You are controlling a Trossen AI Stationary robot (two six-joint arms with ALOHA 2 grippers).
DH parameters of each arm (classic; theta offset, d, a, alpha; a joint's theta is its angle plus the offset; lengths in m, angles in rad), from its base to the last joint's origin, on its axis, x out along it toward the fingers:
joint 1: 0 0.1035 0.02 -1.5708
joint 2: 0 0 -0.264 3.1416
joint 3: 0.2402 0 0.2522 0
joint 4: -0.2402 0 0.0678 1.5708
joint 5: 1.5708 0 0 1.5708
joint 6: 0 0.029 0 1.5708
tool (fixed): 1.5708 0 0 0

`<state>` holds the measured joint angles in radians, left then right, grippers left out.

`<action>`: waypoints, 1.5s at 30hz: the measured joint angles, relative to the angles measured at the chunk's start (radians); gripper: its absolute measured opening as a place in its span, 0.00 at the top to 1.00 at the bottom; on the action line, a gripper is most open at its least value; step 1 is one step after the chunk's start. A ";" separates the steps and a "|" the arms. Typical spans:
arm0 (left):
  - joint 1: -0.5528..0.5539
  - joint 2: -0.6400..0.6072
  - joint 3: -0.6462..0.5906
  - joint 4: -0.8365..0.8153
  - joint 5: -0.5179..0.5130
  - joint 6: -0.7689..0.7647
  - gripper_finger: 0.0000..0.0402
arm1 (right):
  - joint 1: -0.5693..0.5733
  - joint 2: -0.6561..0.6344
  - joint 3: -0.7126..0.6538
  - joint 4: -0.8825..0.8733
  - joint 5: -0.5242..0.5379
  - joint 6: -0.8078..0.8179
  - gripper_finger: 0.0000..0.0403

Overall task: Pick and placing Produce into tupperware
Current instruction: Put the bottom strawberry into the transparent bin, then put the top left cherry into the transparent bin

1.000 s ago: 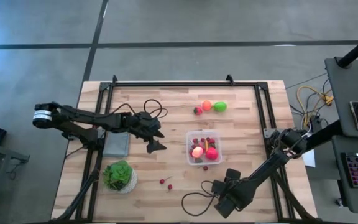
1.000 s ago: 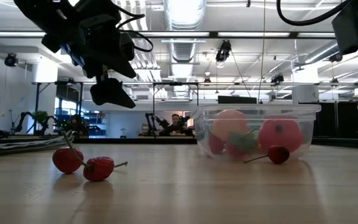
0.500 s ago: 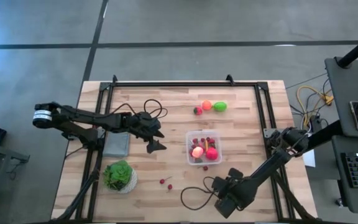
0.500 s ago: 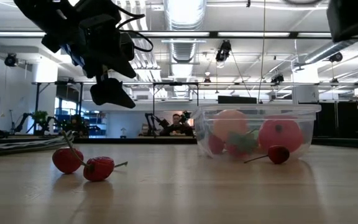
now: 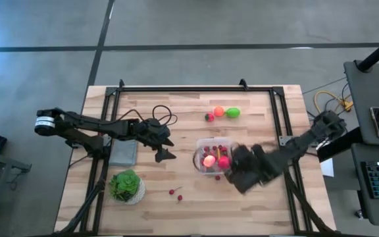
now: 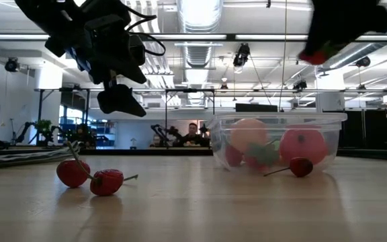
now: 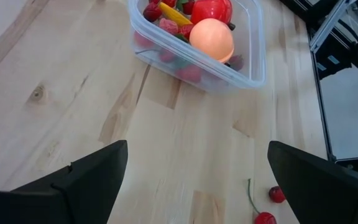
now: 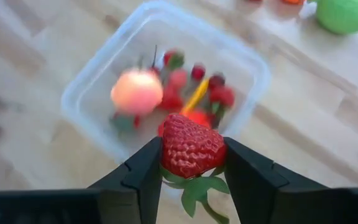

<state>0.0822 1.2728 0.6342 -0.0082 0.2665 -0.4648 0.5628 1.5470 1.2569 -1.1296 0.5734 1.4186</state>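
The room is bright. Long ceiling lights [image 6: 200, 13] shine down from high above my fingers and glare white. My table [image 5: 196, 118] looks pale and evenly lit, with only soft, small shadows under things. My right arm [image 5: 268, 164] is a dark smear from above, so it looks blurry. Between my right fingers [image 8: 138, 171] the strawberry [image 8: 190, 148] is sharp, but the clear box [image 8: 166, 81] beyond them is fuzzy and washed out, and so is the wood around it. My left fingers [image 7: 86, 177] look like dark, soft shapes, while the peach ball [image 7: 211, 38] ahead of them is crisp and glows bright.
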 joint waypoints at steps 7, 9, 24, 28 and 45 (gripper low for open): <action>0.000 0.000 0.000 0.000 0.001 0.000 0.07 | -0.254 -0.041 -0.111 0.275 -0.239 -0.309 0.56; 0.001 0.000 0.000 -0.001 0.001 0.000 0.07 | -0.294 -0.039 -0.127 0.301 -0.286 -0.344 0.53; 0.000 -0.002 0.001 -0.037 0.047 -0.008 0.07 | -0.330 -0.126 -0.171 0.300 -0.246 -0.419 0.37; -0.004 -0.016 0.003 -0.075 0.151 0.018 0.07 | -0.328 -0.136 -0.159 0.299 -0.238 -0.394 0.37; -0.099 0.002 0.349 -0.809 -0.136 0.183 0.25 | -0.316 -0.138 -0.171 0.296 -0.235 -0.430 0.38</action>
<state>-0.0167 1.2751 0.9830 -0.8171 0.1302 -0.2823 0.2466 1.4088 1.0862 -0.8338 0.3386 0.9884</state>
